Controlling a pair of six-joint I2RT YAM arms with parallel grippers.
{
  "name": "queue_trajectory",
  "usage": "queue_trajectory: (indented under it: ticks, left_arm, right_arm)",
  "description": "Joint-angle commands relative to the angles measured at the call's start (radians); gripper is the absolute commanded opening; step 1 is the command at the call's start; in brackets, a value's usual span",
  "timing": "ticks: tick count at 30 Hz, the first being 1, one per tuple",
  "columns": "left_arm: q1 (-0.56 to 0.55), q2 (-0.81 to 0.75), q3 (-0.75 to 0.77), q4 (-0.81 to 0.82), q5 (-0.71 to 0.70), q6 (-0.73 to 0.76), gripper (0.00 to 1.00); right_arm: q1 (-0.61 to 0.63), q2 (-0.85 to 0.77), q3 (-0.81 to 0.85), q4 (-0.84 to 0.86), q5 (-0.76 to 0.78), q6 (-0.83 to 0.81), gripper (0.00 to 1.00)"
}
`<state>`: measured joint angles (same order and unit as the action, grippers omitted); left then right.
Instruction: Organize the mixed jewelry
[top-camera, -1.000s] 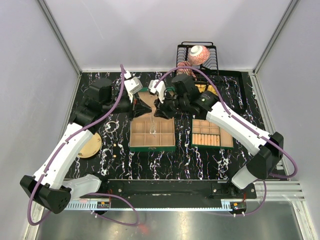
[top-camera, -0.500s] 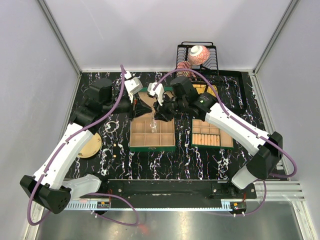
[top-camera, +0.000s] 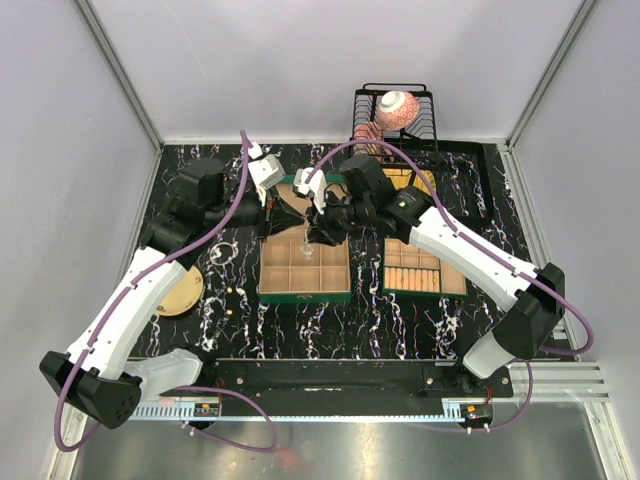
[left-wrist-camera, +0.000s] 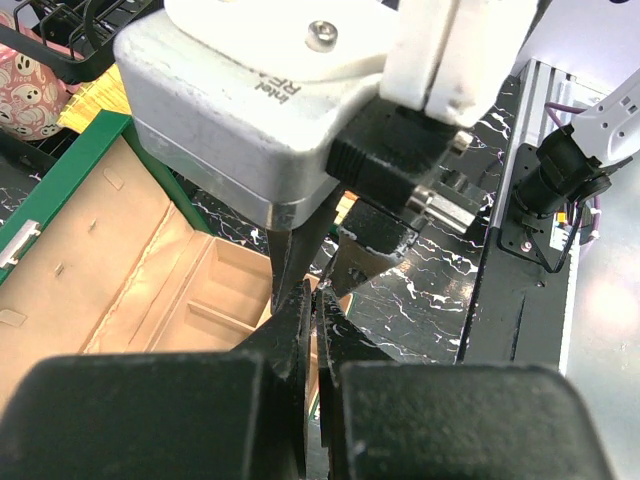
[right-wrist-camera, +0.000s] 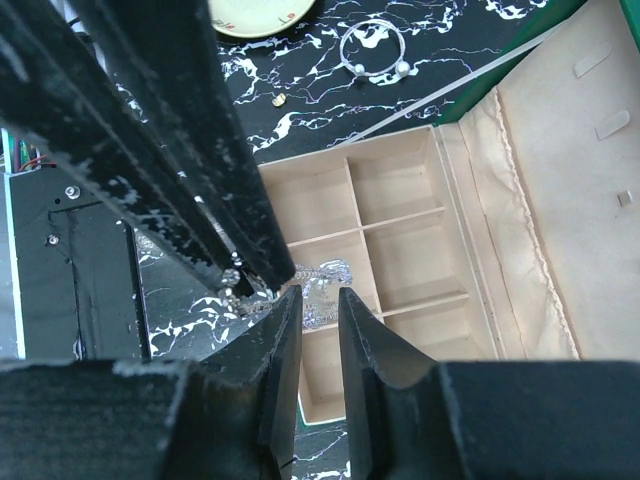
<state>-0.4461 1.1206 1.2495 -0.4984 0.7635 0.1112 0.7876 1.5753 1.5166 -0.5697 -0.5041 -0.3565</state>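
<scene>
A: Progress check. What is sorted?
B: Nothing that I can see. The compartments of the green box (right-wrist-camera: 400, 215) that show in the right wrist view hold no pieces. The wire hoop (right-wrist-camera: 372, 48) and a small stud (right-wrist-camera: 281, 99) lie loose on the table beyond the box, near the gold plate (right-wrist-camera: 255, 15). Judgement: early stage, most of the task left.

A: Piece in hand?
B: One thin silvery chain (right-wrist-camera: 318, 275), hanging in the air above the box's compartments, between the two grippers.

A: Left gripper (left-wrist-camera: 310, 320)?
B: Fingers pressed together, only a slit between them. The chain's end sits at their tips in the right wrist view, so it seems pinched there.

A: Right gripper (right-wrist-camera: 318, 310)?
B: Fingers parted by a narrow gap, beige lining visible through it. The bunched chain lies just beyond the tips and partly between them. No clamp on it that I can see.

A: Second box (top-camera: 425, 290)?
B: Beside the first, on the right, untouched.
</scene>
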Motion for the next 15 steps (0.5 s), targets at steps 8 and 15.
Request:
queue_trajectory:
  ticks: [8, 15]
  left_arm:
    - [-0.006, -0.027, -0.013, 0.066, 0.003, -0.010, 0.00]
    - [-0.006, -0.031, -0.013, 0.084, 0.013, -0.025, 0.00]
  right_arm:
    - [0.019, -0.034, 0.005, 0.022, -0.028, 0.004, 0.27]
    - [0.019, -0.017, 0.014, 0.022, -0.021, -0.002, 0.27]
